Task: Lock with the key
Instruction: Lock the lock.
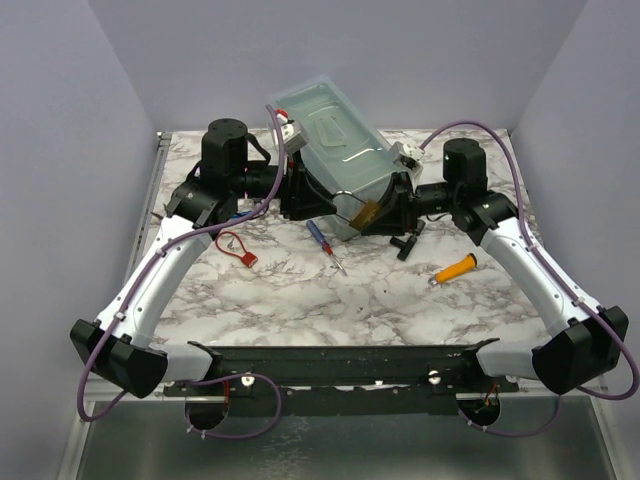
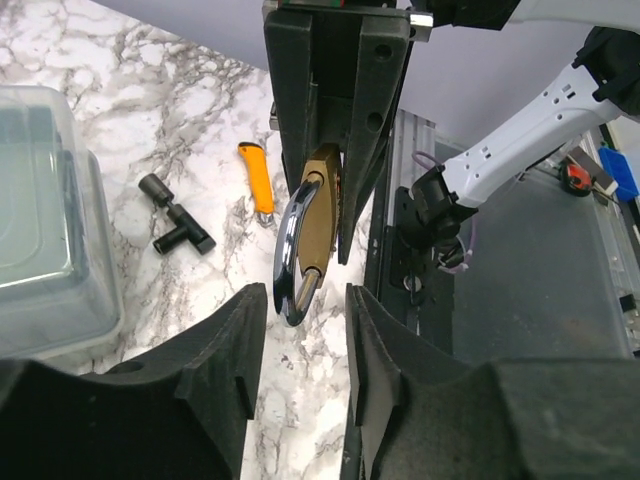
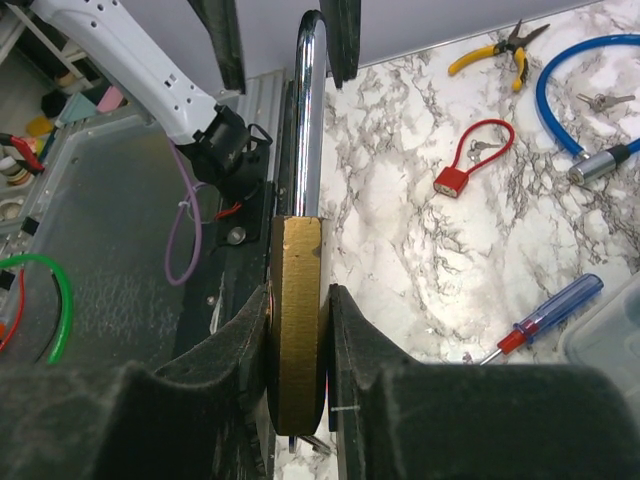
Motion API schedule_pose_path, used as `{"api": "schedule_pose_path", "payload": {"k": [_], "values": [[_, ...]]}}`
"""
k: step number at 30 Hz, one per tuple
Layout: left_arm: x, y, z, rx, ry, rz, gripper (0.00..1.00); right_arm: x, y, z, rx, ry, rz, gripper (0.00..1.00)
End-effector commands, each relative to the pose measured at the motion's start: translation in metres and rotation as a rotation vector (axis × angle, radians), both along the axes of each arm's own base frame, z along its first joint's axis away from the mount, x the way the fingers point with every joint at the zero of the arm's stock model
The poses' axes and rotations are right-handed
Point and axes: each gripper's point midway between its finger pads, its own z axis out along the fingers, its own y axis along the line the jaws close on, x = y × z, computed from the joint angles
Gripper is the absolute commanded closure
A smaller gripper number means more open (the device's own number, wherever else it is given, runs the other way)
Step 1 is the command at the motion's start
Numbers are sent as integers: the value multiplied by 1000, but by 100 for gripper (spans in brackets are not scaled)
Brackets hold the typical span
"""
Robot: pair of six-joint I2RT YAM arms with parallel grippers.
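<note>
The brass padlock (image 3: 297,330) is held edge-on in my right gripper (image 3: 297,300), which is shut on its body. Its silver shackle (image 3: 308,110) points away, toward my left gripper. My left gripper (image 2: 305,300) is open, its fingers (image 3: 228,40) on either side of the shackle's bend (image 2: 288,270) with gaps on both sides. In the top view the padlock (image 1: 365,212) hangs above the table between the left gripper (image 1: 338,205) and the right gripper (image 1: 380,213). I cannot make out a key at the padlock.
A clear plastic box (image 1: 335,140) sits tilted behind the grippers. On the marble lie a red cable lock (image 1: 238,248), a blue-handled screwdriver (image 1: 322,240), a black T-shaped piece (image 1: 405,243), an orange-handled tool (image 1: 455,268), a blue cable lock with keys (image 3: 590,100) and yellow pliers (image 3: 495,50).
</note>
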Motion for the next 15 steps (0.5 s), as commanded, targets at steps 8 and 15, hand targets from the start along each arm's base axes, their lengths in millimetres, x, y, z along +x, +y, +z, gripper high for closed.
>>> {"api": "schedule_pose_path", "payload": {"k": [8,15], "values": [[-1,-4,-8,13,23,-41,64,-18,4,36,68,-129,114,100],[-18,-8,-8,-5,48,-134,92,-17,7,36,67,-153,127,100]]}}
